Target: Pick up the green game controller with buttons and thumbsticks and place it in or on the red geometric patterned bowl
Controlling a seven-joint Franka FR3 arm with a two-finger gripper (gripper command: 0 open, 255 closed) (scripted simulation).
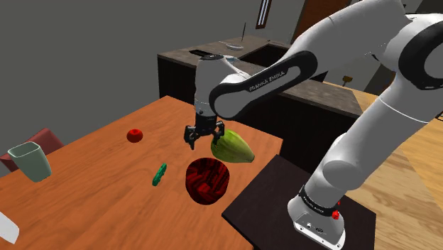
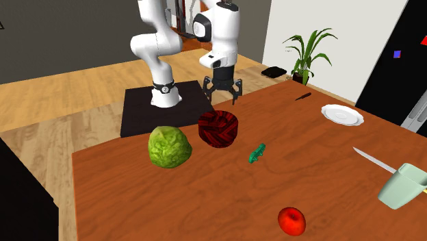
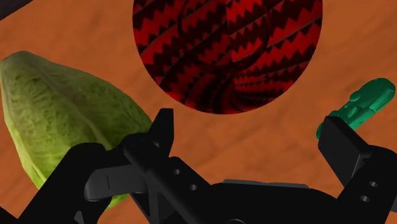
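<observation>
The small green game controller lies flat on the wooden table beside the red bowl with its black zigzag pattern. My black gripper hangs open above the table, on the side of the bowl away from the stand, holding nothing. In the wrist view the bowl lies ahead of the gripper, and the controller lies just beyond one fingertip, outside the gap between the fingers.
A green cabbage rests close beside the bowl and the gripper. Farther off on the table are a red fruit, a pale green cup, a white plate and a knife.
</observation>
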